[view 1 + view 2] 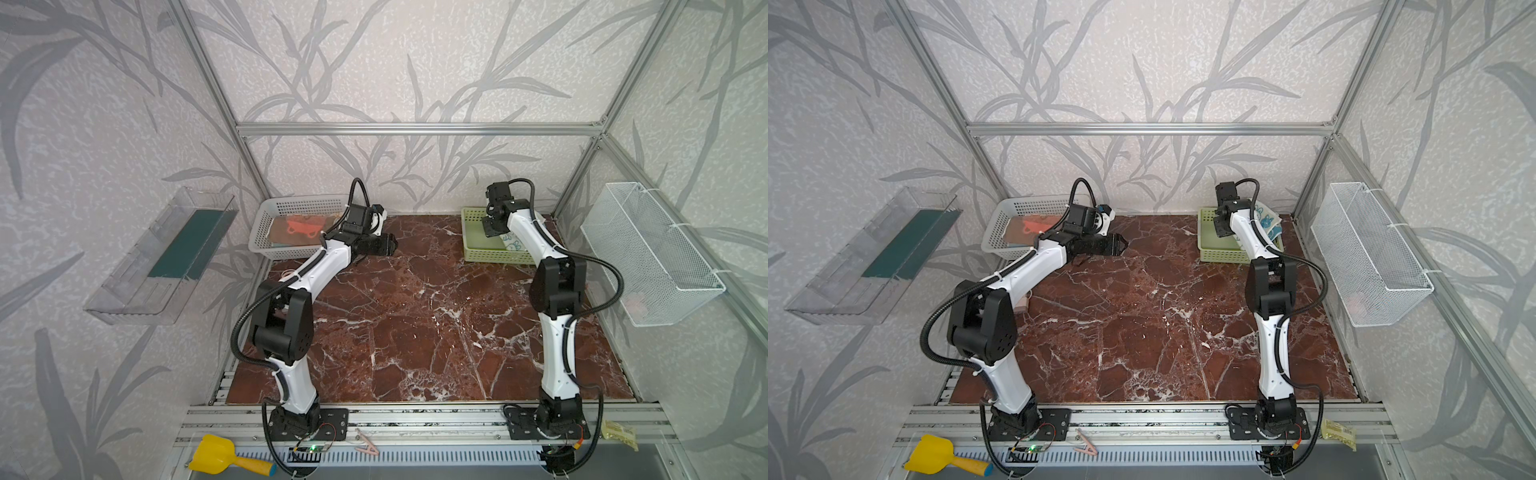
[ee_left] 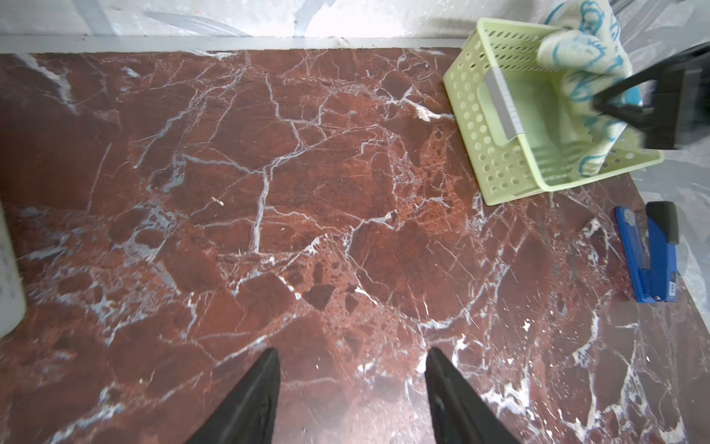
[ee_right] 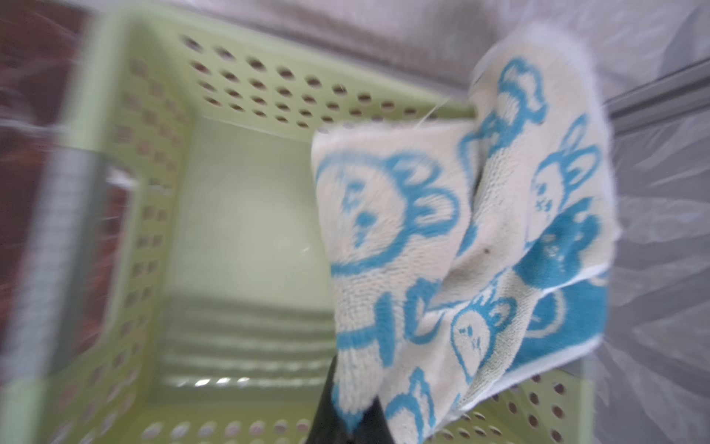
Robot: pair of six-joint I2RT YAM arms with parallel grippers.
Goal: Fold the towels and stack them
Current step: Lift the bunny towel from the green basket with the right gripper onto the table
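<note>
A white towel with blue bunnies (image 3: 422, 230) hangs crumpled over the far corner of the green basket (image 3: 153, 192), and my right gripper (image 3: 351, 419) is shut on its lower edge. Both top views show this towel (image 1: 512, 242) (image 1: 1268, 220) beside the right gripper (image 1: 491, 226), which reaches down into the green basket (image 1: 490, 253). A brown towel with red letters (image 1: 299, 228) lies folded in the white basket (image 1: 266, 224) at the back left. My left gripper (image 2: 351, 351) is open over bare marble, just right of the white basket (image 1: 996, 232).
A blue stapler (image 2: 649, 257) lies on the marble near the green basket (image 2: 491, 153). A white wire basket (image 1: 648, 253) hangs on the right wall and a clear tray (image 1: 166, 257) on the left wall. A yellow scoop (image 1: 212, 455) lies on the front rail.
</note>
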